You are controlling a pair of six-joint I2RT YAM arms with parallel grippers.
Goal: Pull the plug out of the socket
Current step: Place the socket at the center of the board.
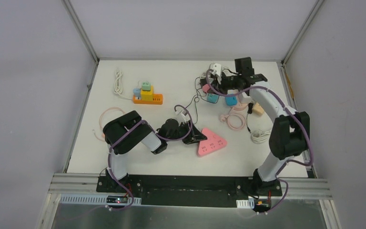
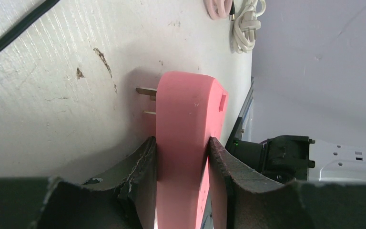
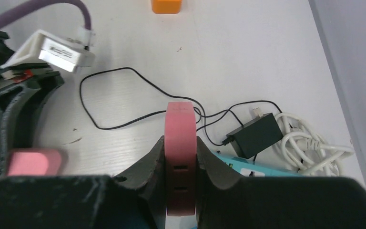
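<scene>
White desk (image 1: 171, 160) between pale grey walls is carrying everything. Low on it, on my left arm's side, I am clamping the pink triangular plug block (image 2: 186, 119) in my left gripper (image 2: 182, 143), with the jaws pressing on its two flat faces near one end. Its three metal prongs (image 2: 145, 90) are showing bare and pointing at the desk with nothing on them, so I am judging this plug free of any socket. Well apart, toward the far edge and right of the middle, my right gripper (image 3: 180, 142) is squeezing the rose-pink rounded socket piece (image 3: 180, 119) across its thin width, jaws closed on it.

I am weighing these risks. The left grip is sitting at one end of a long smooth body, so the block could be pivoting or sliding out if I swing fast. The prongs could be scraping the desk if I dip. On the right, the thin black cable (image 3: 124, 76) is looping just beyond the socket piece, with the black adapter (image 3: 255, 136), the white coiled cord (image 3: 310, 148) and a teal block (image 3: 248, 167) lying near. Dragging low there could be snagging them.
</scene>
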